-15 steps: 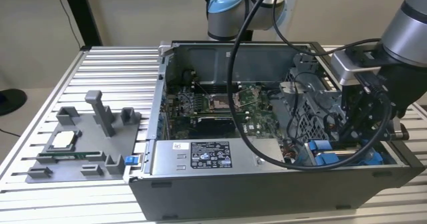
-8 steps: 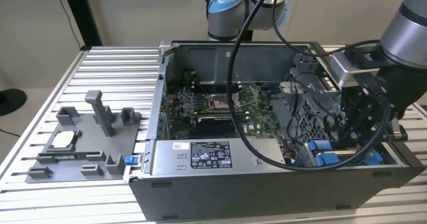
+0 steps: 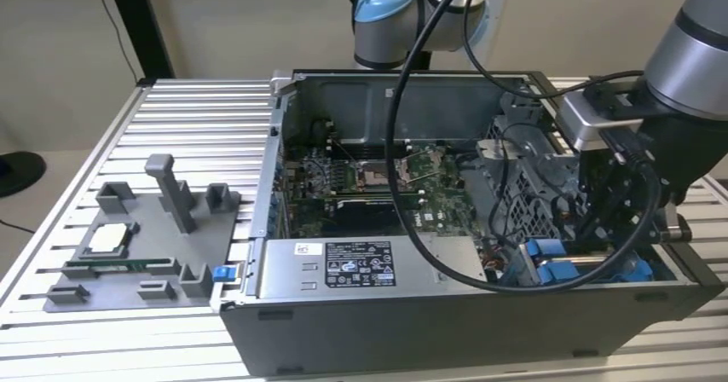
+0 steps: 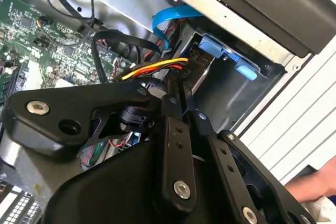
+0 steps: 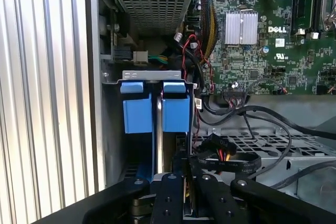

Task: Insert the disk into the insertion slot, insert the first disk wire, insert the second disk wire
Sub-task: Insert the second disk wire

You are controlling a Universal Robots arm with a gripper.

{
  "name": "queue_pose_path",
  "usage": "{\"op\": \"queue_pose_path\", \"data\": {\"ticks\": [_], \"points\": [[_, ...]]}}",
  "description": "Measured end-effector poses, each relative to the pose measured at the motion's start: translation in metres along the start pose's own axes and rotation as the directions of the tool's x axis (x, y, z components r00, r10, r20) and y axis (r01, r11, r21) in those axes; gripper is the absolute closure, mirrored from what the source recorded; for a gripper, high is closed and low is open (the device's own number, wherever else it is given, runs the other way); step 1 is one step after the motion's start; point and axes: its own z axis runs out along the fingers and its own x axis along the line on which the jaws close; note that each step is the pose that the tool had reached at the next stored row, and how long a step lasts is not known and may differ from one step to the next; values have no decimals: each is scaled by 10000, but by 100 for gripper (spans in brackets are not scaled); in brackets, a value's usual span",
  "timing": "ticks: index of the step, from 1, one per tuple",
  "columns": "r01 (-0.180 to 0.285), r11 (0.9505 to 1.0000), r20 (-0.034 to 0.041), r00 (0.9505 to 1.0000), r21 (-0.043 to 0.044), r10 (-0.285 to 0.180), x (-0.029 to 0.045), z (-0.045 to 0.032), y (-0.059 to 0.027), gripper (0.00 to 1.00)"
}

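Ribbed metal table [image 3: 170, 109]; gripper [image 4: 181, 106] pinched narrow beside the insertion slot [image 5: 155, 85].

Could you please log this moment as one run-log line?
tool: shut on wire connector | location: at disk in insertion slot | disk: seated

The arm [image 3: 683, 66] is bent down over the computer case [image 3: 455, 331], the gripper [image 4: 181, 103] lowered inside it, fingers nearly together.
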Motion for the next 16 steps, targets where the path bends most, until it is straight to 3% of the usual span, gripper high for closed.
{"op": "queue_pose_path", "data": {"ticks": [2, 3, 6, 16], "points": [[0, 10000, 0, 10000, 0, 0, 0, 0, 0, 100], [0, 10000, 3, 10000, 0, 0, 0, 2, 0, 0], [1, 10000, 20, 10000, -9, -1, -2, -40, -3, 0], [0, 10000, 1, 10000, -14, 0, -21, -469, -22, 0]]}}
